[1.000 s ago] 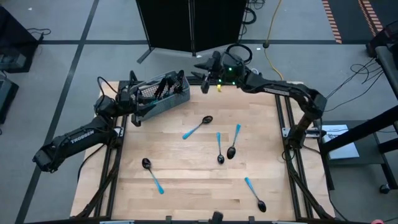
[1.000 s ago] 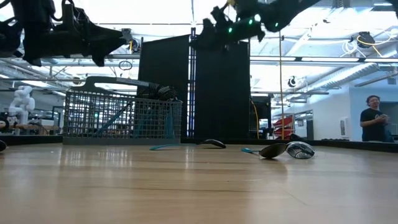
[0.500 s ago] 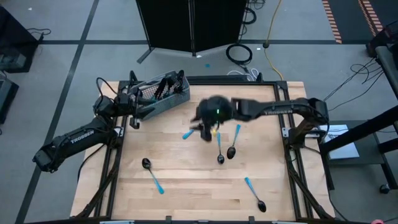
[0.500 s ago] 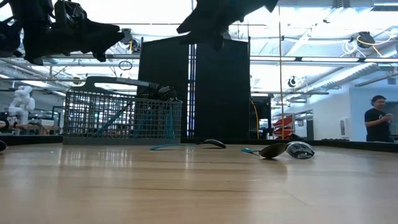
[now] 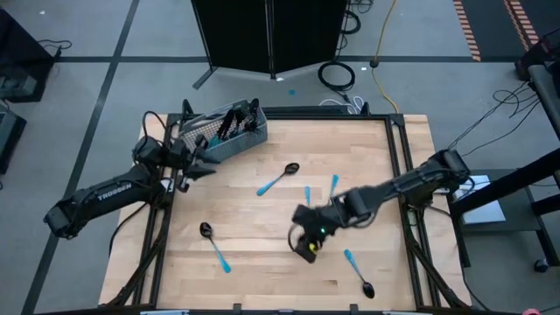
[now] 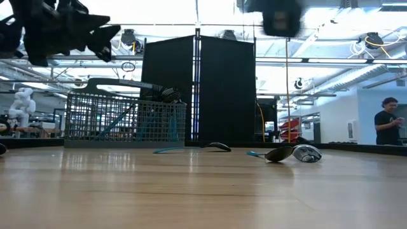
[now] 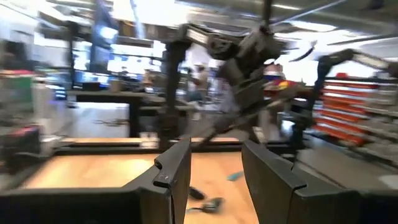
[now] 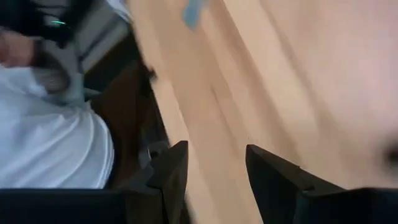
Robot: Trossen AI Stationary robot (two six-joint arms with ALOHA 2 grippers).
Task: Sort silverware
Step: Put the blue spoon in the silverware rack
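- right gripper [image 5: 305,243] over mid table, nearer the front edge; own wrist view shows fingers [image 8: 169,173] spread, nothing between, only bare wood and a blue handle tip [image 8: 194,11] beyond them
- left gripper [image 5: 194,164] at the table's left-rear edge, just beside the wire basket [image 5: 229,137]; wrist view shows its fingers [image 7: 177,171] apart, empty
- silverware: five loose spoons on the wood. One [image 5: 278,178] between the two grippers, one [image 5: 329,199] just behind the right gripper, one [image 5: 360,274] front-right of it, one [image 5: 214,245] well to its left near the front; a fifth shows only its handle [image 5: 307,195], head hidden by the right gripper
- more silverware stands in the basket, dark heads up [image 5: 234,118]
- low view only: basket mesh side-on [image 6: 124,119], two spoon heads [image 6: 292,153], a person [image 6: 384,123] far right in the room behind
- right wrist view only: someone's white sleeve [image 8: 50,143] past the table edge
- writing: "TROSSEN" on left arm [image 5: 114,188]
- open wood along the table's right side and front-centre; frame rails [image 5: 405,175] line the sides
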